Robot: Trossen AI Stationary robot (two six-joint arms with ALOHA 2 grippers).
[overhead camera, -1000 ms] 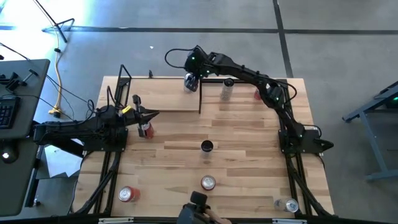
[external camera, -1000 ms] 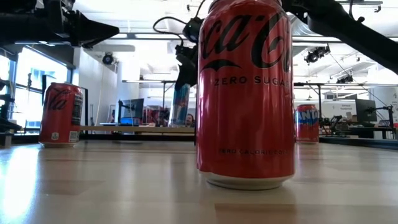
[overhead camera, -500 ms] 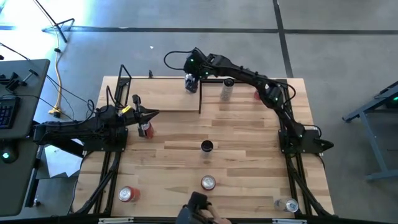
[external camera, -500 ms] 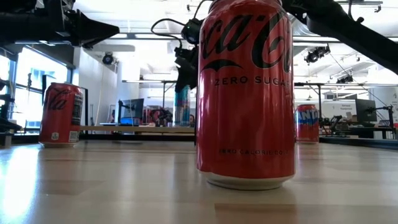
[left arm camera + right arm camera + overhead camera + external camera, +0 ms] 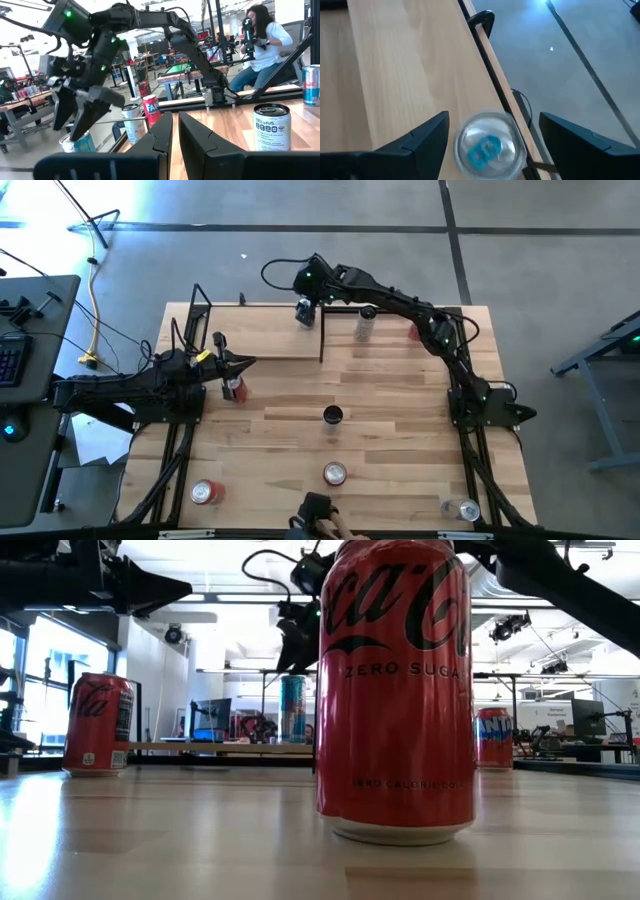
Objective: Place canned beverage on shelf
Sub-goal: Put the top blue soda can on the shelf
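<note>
A blue-and-silver can (image 5: 303, 311) stands upright on its base on the small pale-wood shelf (image 5: 255, 335), near the board's far right corner by a black rod frame (image 5: 485, 60). My right gripper (image 5: 306, 288) is open just above it. Its fingers stand apart on either side of the can's top (image 5: 490, 146) and do not touch it. The low view shows the can (image 5: 293, 708) below the gripper (image 5: 297, 640). My left gripper (image 5: 175, 137) is shut and empty at the table's left, beside a red can (image 5: 233, 388).
Other cans stand on the table: a silver one (image 5: 365, 323), a red one (image 5: 413, 332), a dark one (image 5: 333, 416), and several near the front edge (image 5: 335, 473). A large red can (image 5: 395, 690) fills the low view. A person's hand (image 5: 325, 525) is at the near edge.
My right gripper has let go of the blue can and gone up, clear of its top. The can stays upright on the shelf board.
</note>
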